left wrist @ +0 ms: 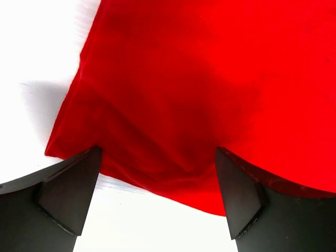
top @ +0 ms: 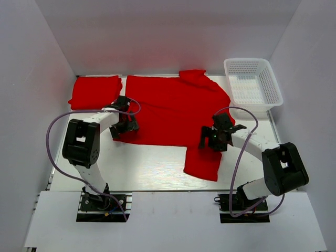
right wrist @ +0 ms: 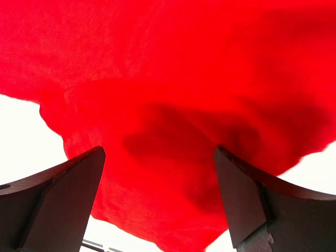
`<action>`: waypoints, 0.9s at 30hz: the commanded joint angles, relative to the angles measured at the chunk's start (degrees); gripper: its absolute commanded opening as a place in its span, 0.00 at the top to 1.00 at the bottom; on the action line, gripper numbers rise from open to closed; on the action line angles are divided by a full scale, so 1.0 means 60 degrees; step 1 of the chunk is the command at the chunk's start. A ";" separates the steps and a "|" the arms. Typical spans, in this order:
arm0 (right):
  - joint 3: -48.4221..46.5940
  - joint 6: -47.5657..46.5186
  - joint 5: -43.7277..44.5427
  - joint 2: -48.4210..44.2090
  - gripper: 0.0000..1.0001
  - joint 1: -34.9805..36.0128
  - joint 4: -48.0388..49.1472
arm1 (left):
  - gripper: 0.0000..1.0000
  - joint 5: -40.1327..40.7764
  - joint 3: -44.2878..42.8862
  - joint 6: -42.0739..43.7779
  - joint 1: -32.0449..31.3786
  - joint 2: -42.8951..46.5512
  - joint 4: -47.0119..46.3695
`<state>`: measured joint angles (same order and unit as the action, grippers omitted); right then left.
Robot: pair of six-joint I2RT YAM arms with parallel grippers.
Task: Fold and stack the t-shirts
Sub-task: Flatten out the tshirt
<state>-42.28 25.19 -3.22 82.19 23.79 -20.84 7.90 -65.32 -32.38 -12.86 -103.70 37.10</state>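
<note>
The red shirt (top: 173, 110) lies spread by the table's far edge. The left end effector (left wrist: 157, 157) and right end effector (right wrist: 157, 157) are both apart over its near hem. Maybe they grab too little cloth, and it slips.

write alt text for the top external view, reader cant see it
A large red t-shirt lies spread on a white table, the left gripper at its near-left edge and the right gripper over its near-right side. A folded red t-shirt sits far left, a white mesh basket far right.
</note>
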 commanded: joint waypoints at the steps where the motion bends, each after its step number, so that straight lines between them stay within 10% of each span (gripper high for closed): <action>1: -0.0015 0.0123 -0.0121 0.0129 0.10 -0.0332 0.0060 | 0.00 -0.0072 0.0850 -0.0008 0.0034 0.0202 -0.0046; 9: 0.0528 0.0284 -0.0327 -0.0178 0.10 -0.0918 -0.0305 | 0.00 -0.0776 0.3195 -0.0653 -0.0171 0.2017 0.0216; 27: 0.0160 0.0239 -0.0195 -0.3618 0.10 -0.1021 -0.2487 | 0.00 0.1421 0.2126 -0.2323 0.0020 0.5068 0.3439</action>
<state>-41.47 24.77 -7.31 64.10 18.00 -31.07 11.53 -52.45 -41.58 -13.19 -73.47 51.11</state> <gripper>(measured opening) 0.904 0.994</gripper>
